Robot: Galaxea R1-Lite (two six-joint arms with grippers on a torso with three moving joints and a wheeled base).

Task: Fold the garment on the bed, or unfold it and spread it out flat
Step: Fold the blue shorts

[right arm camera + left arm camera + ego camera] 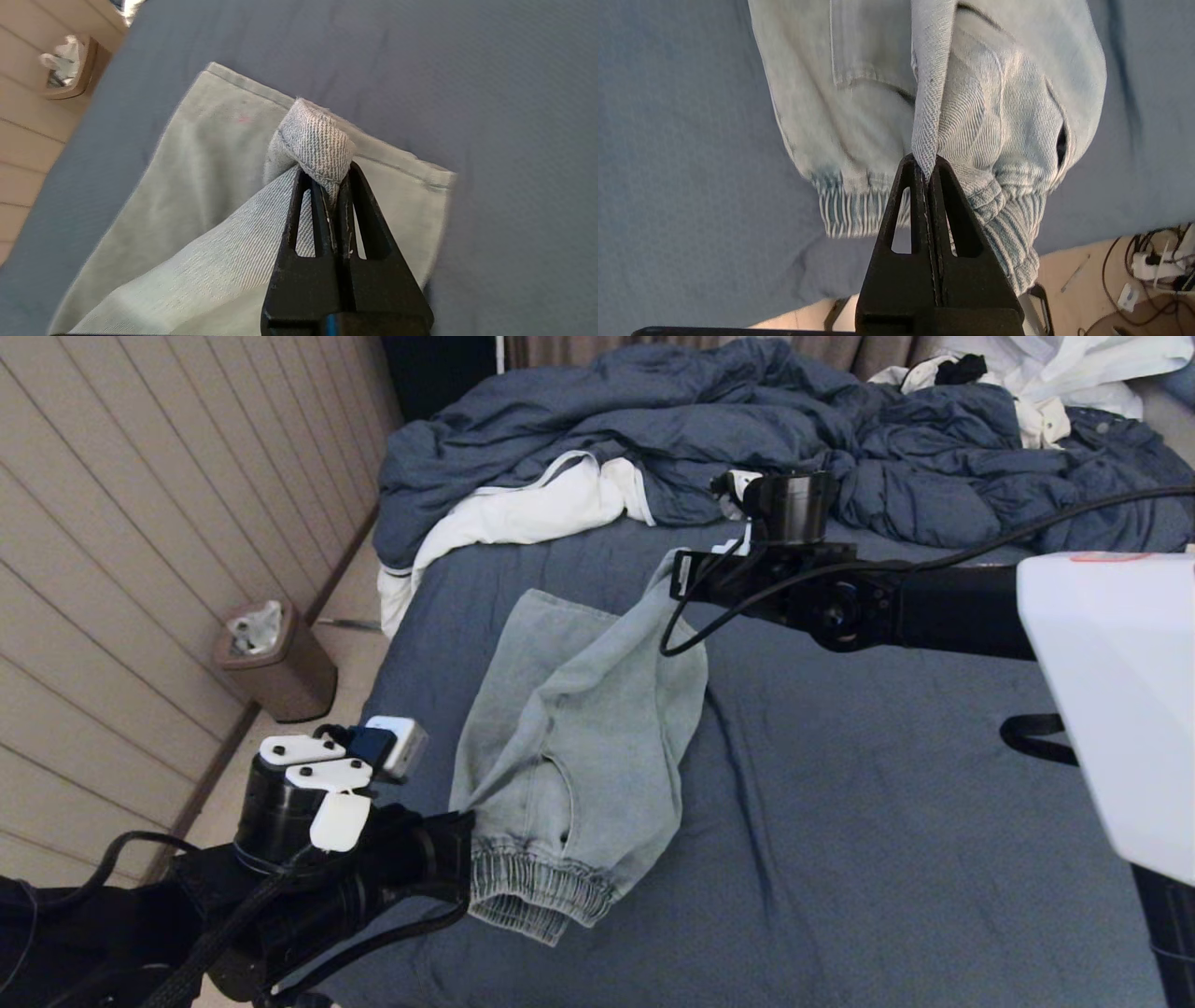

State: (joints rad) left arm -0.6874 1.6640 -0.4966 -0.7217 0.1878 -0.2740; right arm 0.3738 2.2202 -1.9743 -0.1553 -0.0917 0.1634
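Note:
The pale blue denim shorts [579, 728] lie partly doubled over on the left half of the bed [887, 784], with the gathered waistband [532, 896] toward the near edge. My left gripper [927, 163] is shut on a fold of the fabric just above the waistband [859, 210], near the bed's front-left edge. My right gripper [331, 179] is shut on a hemmed leg corner of the shorts [201, 186] and holds it lifted above the sheet at the far end. The drawstring is not clearly visible.
A bulky dark blue duvet [728, 429] is heaped across the back of the bed, with a white garment [523, 513] at its left edge. A brown bin [275, 663] stands on the floor by the panelled wall. Cables [1153, 270] lie on the floor.

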